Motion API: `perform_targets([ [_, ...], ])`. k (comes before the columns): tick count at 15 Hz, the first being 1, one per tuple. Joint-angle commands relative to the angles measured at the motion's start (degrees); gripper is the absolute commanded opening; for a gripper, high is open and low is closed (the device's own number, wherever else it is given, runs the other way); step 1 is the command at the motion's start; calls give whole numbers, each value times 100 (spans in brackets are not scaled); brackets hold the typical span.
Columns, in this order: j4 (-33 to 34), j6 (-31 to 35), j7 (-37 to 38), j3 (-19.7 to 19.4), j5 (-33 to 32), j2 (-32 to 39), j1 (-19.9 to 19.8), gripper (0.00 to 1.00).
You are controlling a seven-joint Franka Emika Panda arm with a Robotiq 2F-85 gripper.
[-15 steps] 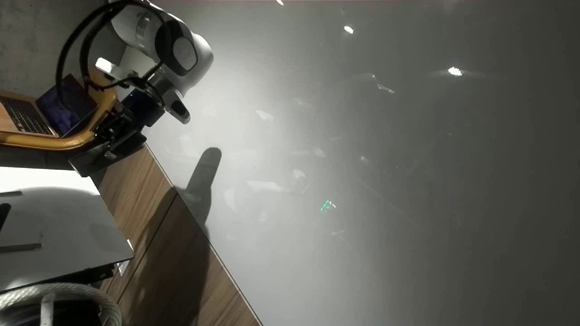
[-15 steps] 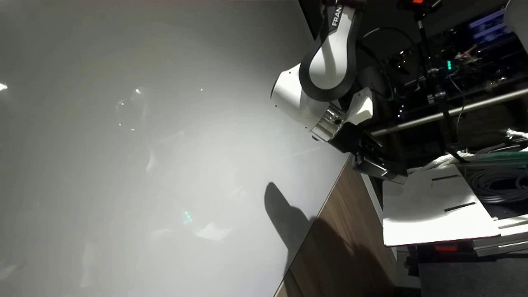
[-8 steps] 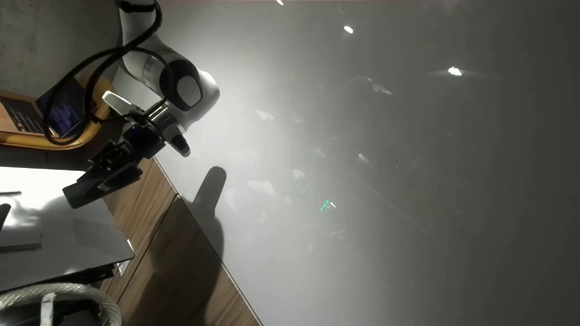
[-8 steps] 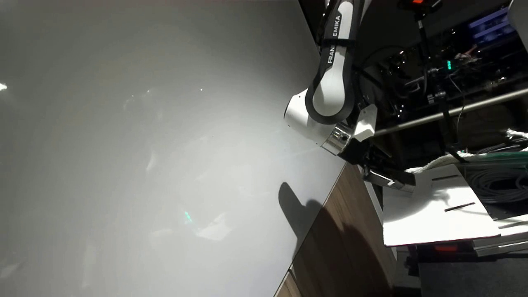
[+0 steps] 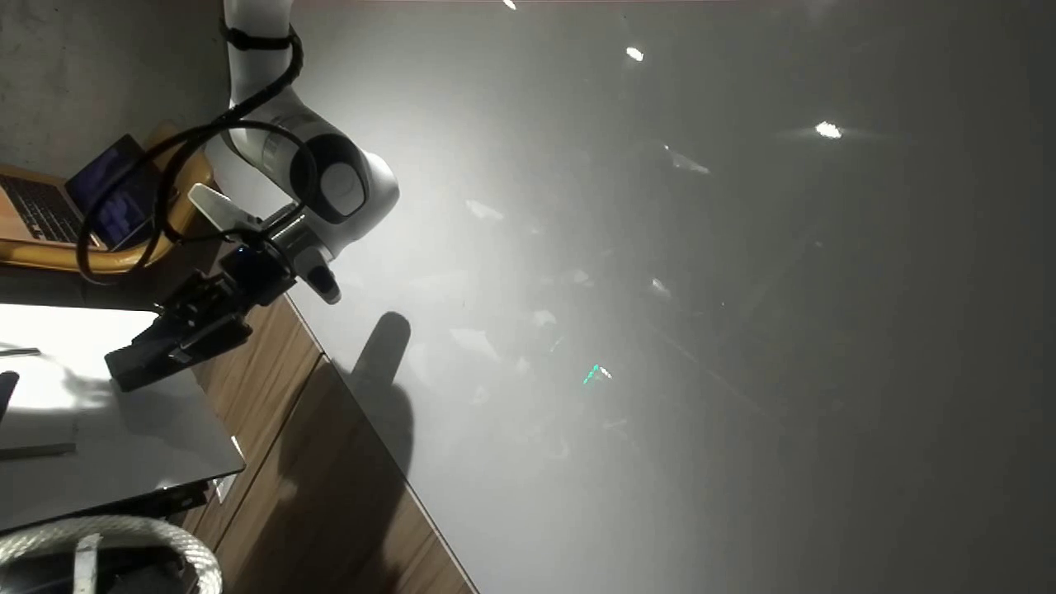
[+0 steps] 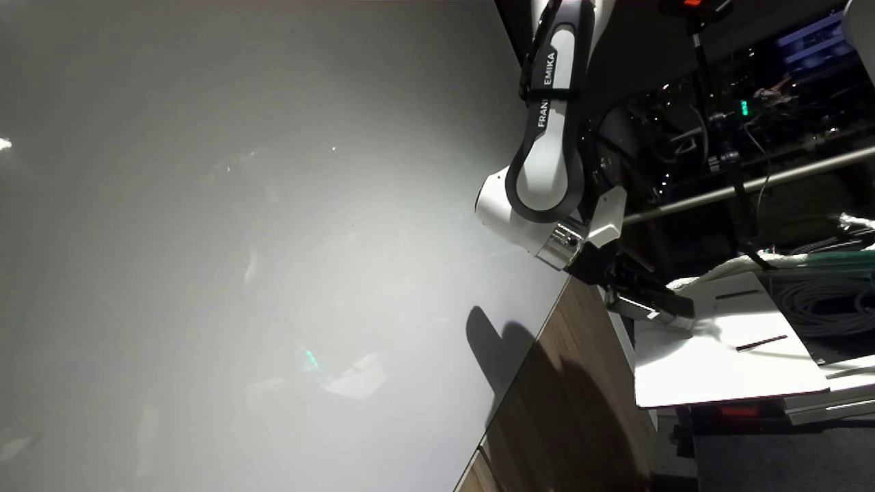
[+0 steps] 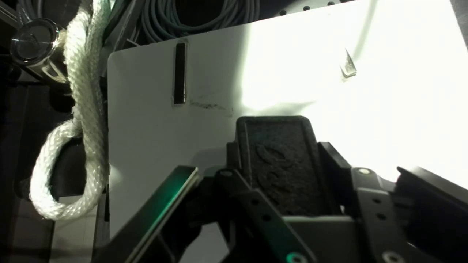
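In the wrist view, two black fingers (image 7: 334, 157) are closed around a dark, rectangular block (image 7: 280, 164) with an embossed face, gripping it from both sides. The block is over a white plate (image 7: 150, 135), brightly lit on one side; whether the two touch is hard to tell. A narrow dark strip (image 7: 180, 73) marks the plate near a corner. A thick, looped white rope (image 7: 87, 95) runs along one edge, and coiled cable (image 7: 157, 22) shows beyond another. In an exterior view, an open laptop (image 5: 49, 208) appears beside the white arm (image 5: 375, 186), and wood-grain panelling (image 5: 247, 388) borders a large, glossy grey surface (image 5: 701, 371).
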Motion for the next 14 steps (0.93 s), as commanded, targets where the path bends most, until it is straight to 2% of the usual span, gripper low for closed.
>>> perform_targets([
  [1,118,3,-219,-35,230,102,-35,29],
  [3,156,-4,-254,-32,254,142,-32,29],
  [4,180,-2,-270,-28,275,173,-31,32],
  [6,216,-6,-301,-24,322,230,-31,54],
  [7,234,-10,-313,-25,342,258,-31,56],
  [9,267,-22,-355,-27,392,305,-43,34],
  [10,280,-28,-372,-31,425,331,-52,29],
  [14,303,-35,-407,-52,465,442,-66,29],
])
